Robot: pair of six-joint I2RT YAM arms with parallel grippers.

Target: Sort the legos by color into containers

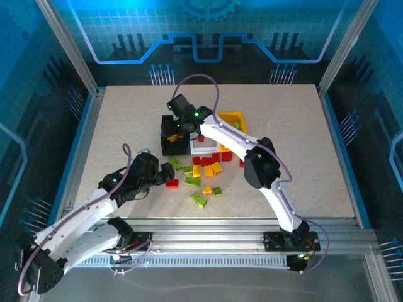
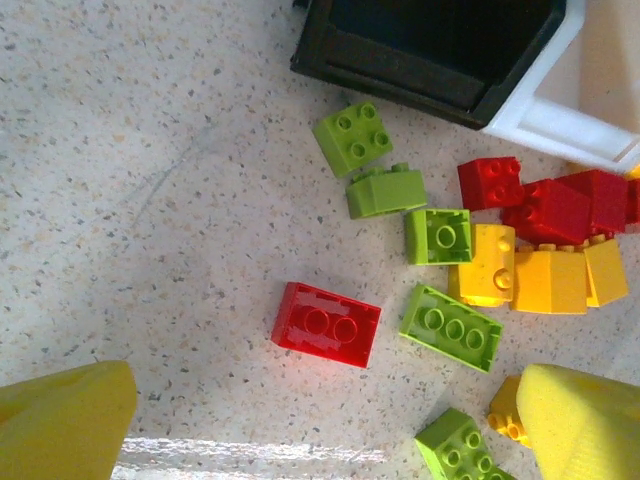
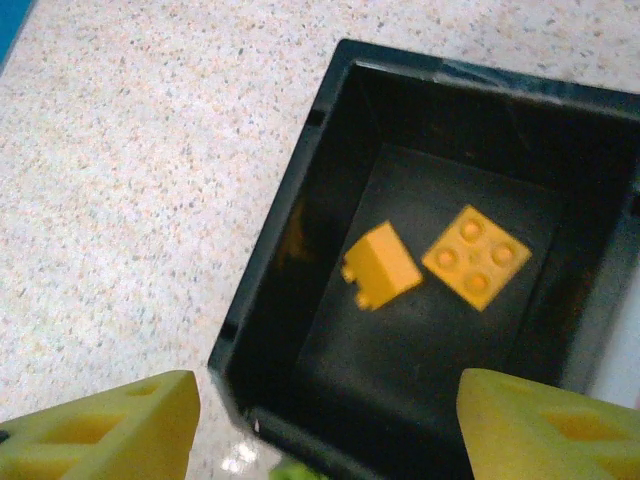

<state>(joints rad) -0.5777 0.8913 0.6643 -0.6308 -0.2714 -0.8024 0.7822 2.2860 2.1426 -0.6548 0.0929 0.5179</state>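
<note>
Right end effector (image 3: 325, 440) is held spread (nothing gripped) above the black bin (image 3: 300, 180), where two yellow bricks (image 3: 477, 256) lie. Left end effector (image 2: 320, 430), likewise spread, is held over a red brick (image 2: 326, 324) near that bin.

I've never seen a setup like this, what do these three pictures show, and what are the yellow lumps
These are two white robot arms, the left arm and right arm, bolted at the near edge of a table. The wide picture looks down from above and behind them. The other two come from wrist cameras; the yellow blocks at their bottom corners are gripper fingers. The left gripper is open above loose legos, red, green and yellow-orange. The right gripper is open over the black bin, where two yellow-orange legos lie. Nothing is held.
</note>
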